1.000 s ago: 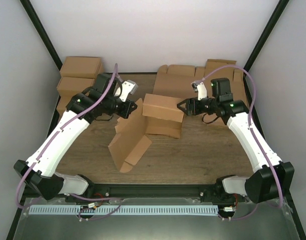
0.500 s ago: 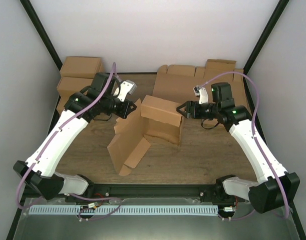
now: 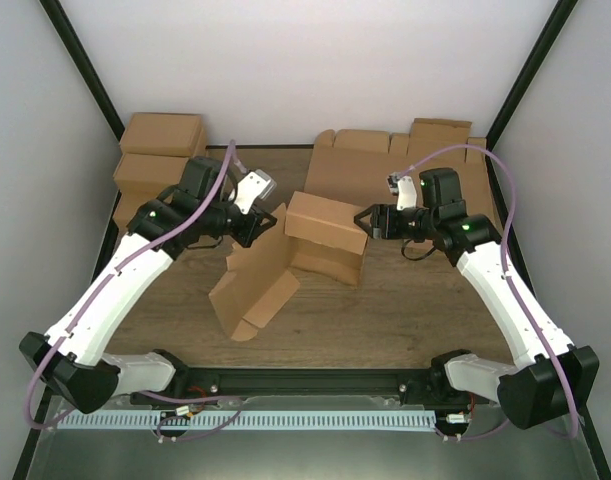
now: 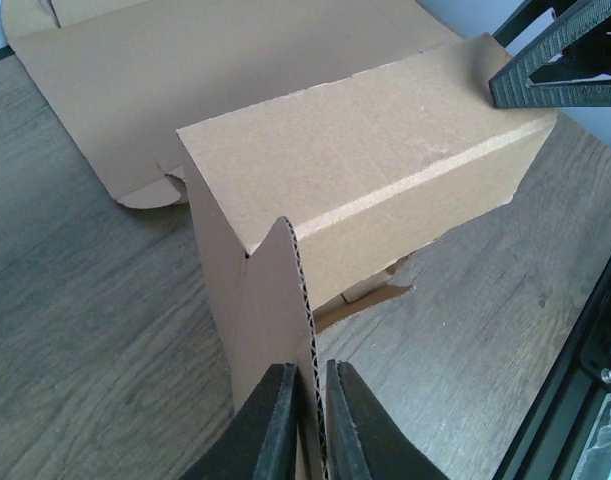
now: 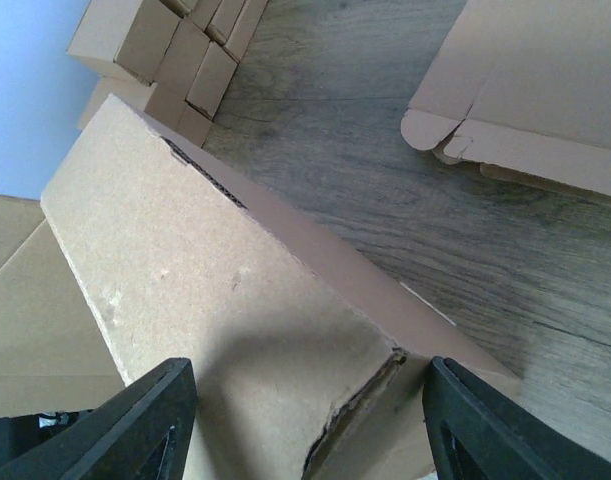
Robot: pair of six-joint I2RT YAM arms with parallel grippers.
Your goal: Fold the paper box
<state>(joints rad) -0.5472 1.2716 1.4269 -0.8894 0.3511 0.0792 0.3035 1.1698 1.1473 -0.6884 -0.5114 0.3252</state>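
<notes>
The paper box point(image 3: 295, 255) stands half-formed at mid-bench point(image 3: 405, 300), a rectangular body still open at the front with 1 long panel sloping from its left end down to the wood. The left tool point(image 4: 307, 420) is narrow, its 2 fingers point(image 4: 270, 425) pinching the corrugated edge of an upright flap at the box's left end. The right tool point(image 5: 305, 420) stands wide, fingers point(image 5: 135, 420) astride the box's right end (contact there cannot be told). Beyond the box to its left sit stacked folded boxes point(image 3: 160, 150); beyond it to the right lie flat cardboard blanks point(image 3: 385, 165).
</notes>
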